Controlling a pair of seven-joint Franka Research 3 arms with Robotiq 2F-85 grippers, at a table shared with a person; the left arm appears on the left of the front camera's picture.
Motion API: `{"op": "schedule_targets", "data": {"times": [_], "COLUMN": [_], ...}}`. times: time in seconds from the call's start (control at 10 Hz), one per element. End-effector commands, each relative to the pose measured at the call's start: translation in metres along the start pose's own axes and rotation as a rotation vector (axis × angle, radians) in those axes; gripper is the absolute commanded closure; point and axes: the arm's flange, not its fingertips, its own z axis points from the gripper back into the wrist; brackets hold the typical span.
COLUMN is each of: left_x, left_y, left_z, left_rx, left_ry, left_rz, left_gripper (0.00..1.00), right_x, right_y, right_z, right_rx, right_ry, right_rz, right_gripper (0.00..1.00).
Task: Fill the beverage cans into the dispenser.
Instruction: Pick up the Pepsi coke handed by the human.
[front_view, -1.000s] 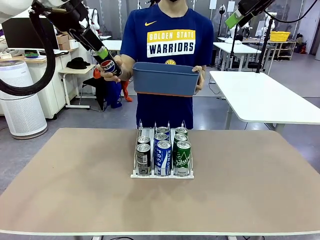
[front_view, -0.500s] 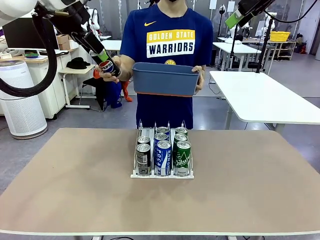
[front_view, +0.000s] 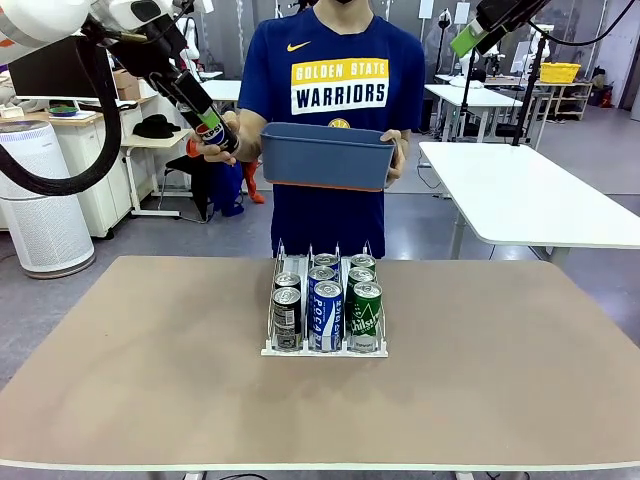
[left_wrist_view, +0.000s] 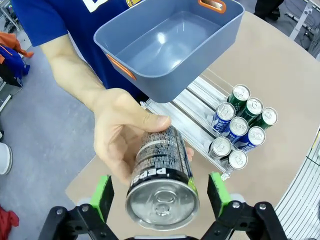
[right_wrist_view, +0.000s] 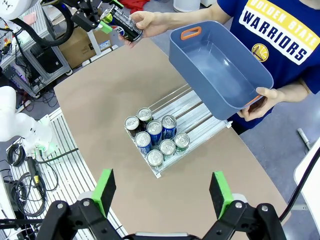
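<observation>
- The person's hand (left_wrist_view: 125, 137) is wrapped round the lower body of a black can (left_wrist_view: 162, 180), offering it top-first, so the silver end faces the robot and the sides stay free for the pads.
- The left gripper (left_wrist_view: 161, 192) is spread wide with a green pad on each side of that can. It's straddling it, not squeezing, so the hand looks to be carrying all the weight.
- In the front view this happens high up, beyond the table's far left edge, well away from the rack.
- The person's other hand (front_view: 394, 152) holds an empty blue-grey bin (front_view: 325, 157) at chest height, tipped a bit toward the robot. My guess is the cans came from it.
- The dispenser (front_view: 324, 348) sits mid-table with eight cans (front_view: 327, 315) crowded at the low front lip: two in the left lane, three in the middle, three in the right.
- The rear of each lane is bare, so that's probably where the black can goes in.
- The right gripper (right_wrist_view: 162, 192) hangs high above the table, jaws apart, holding nothing.
</observation>
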Motion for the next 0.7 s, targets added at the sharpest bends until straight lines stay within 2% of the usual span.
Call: {"op": "schedule_targets", "data": {"times": [0.0,0.4,0.6], "left_x": [-0.001,-0.0016,0.0007], "left_y": [0.0077,0.0078,0.0017], "left_z": [-0.0044,-0.0102,-0.0088], "left_rx": [-0.021,-0.049,-0.021], "left_ry": [-0.019,-0.02,-0.001], "left_rz": [-0.014,-0.002,0.016], "left_gripper": [0.0,0.0,0.0], "right_x": [-0.0006,-0.0006,-0.0006], "right_y": [0.0007,0.0007,0.0007], "right_z": [0.0001,0.0001,0.0001], "right_rx": [0.008,0.008,0.008], "right_ry": [0.006,0.006,0.006], "right_rz": [0.002,0.002,0.002], "right_gripper": [0.0,0.0,0.0]}}
